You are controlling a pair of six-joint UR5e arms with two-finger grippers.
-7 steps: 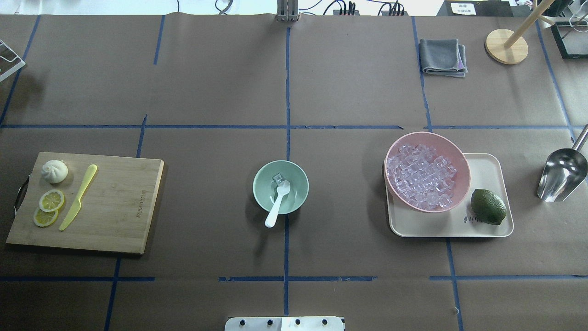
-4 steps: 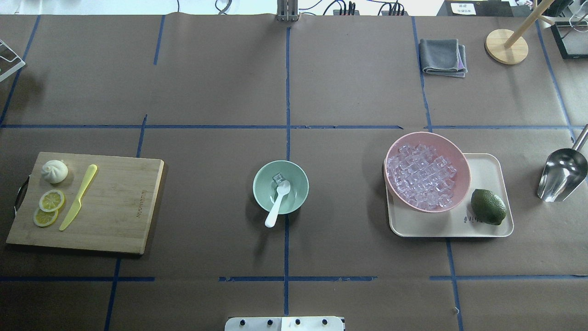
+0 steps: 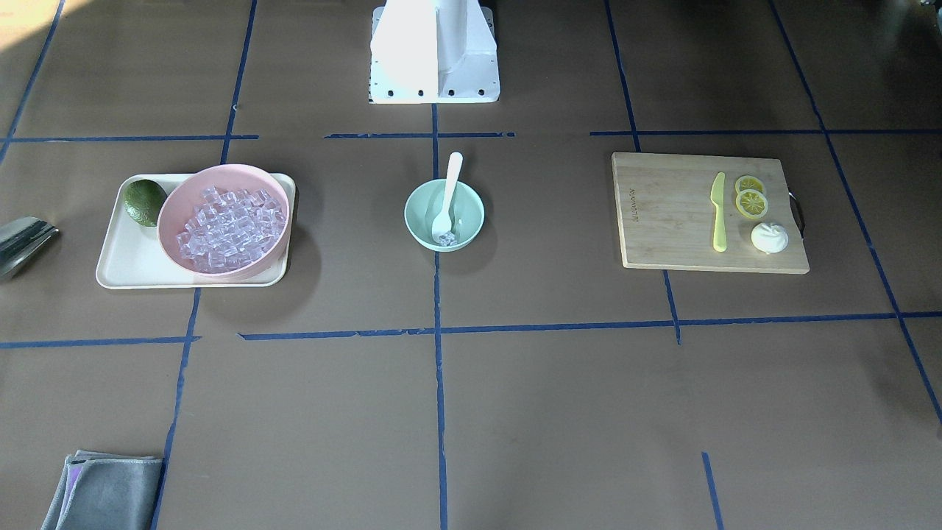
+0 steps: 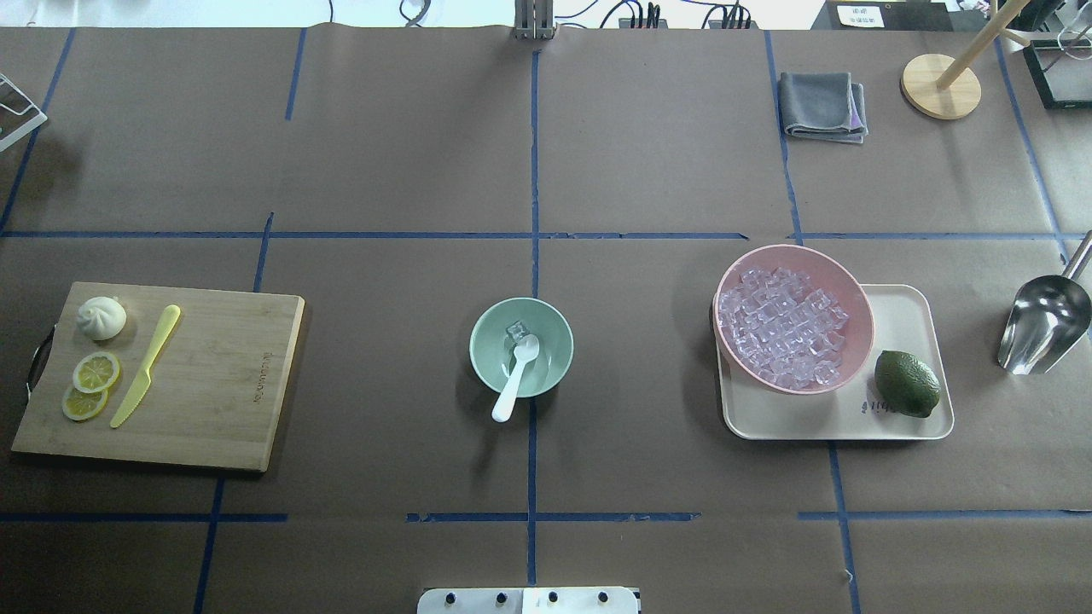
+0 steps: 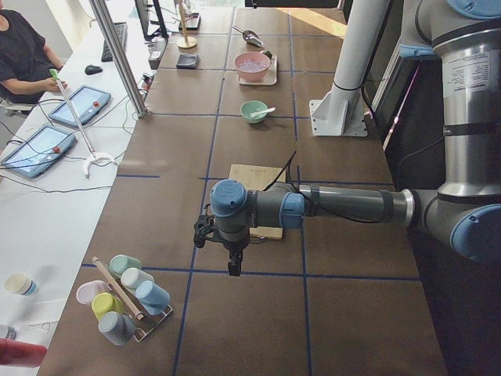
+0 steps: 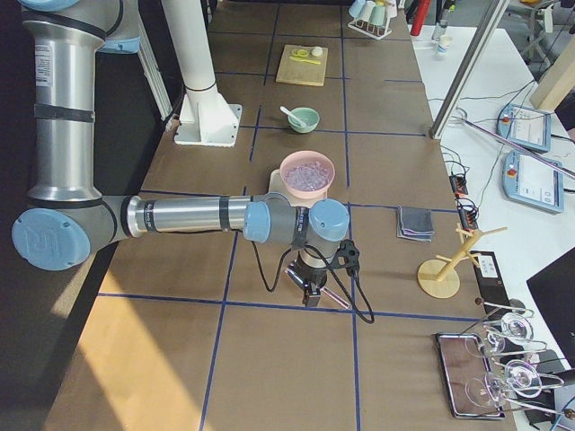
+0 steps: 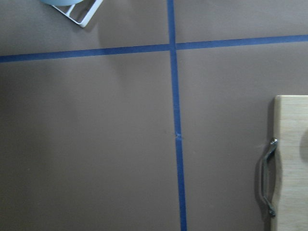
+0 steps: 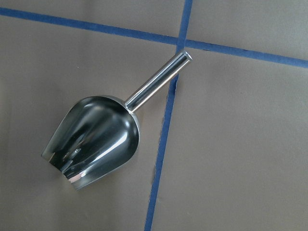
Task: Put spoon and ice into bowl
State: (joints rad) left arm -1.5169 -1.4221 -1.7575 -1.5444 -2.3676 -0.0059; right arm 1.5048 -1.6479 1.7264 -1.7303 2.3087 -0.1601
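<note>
The mint-green bowl (image 4: 553, 341) stands at the table's middle. The white spoon (image 4: 514, 379) leans in it, scoop inside, handle over the near rim. One clear ice cube (image 4: 515, 329) lies in the bowl by the scoop. More ice (image 4: 789, 324) fills the pink bowl (image 4: 857, 294) on the right. The front view shows the bowl (image 3: 423, 213), spoon (image 3: 450, 188) and cube (image 3: 446, 237) too. My left gripper (image 5: 232, 262) hangs beyond the cutting board's left end. My right gripper (image 6: 310, 292) hangs over the metal scoop. I cannot tell whether either is open or shut.
A cream tray (image 4: 904, 418) holds the pink bowl and a lime (image 4: 907, 384). A metal scoop (image 4: 1045, 324) lies far right, seen close in the right wrist view (image 8: 96, 139). A cutting board (image 4: 222, 384) with a yellow-green knife (image 4: 147, 365) lies left. A grey cloth (image 4: 823, 105) lies at the back right.
</note>
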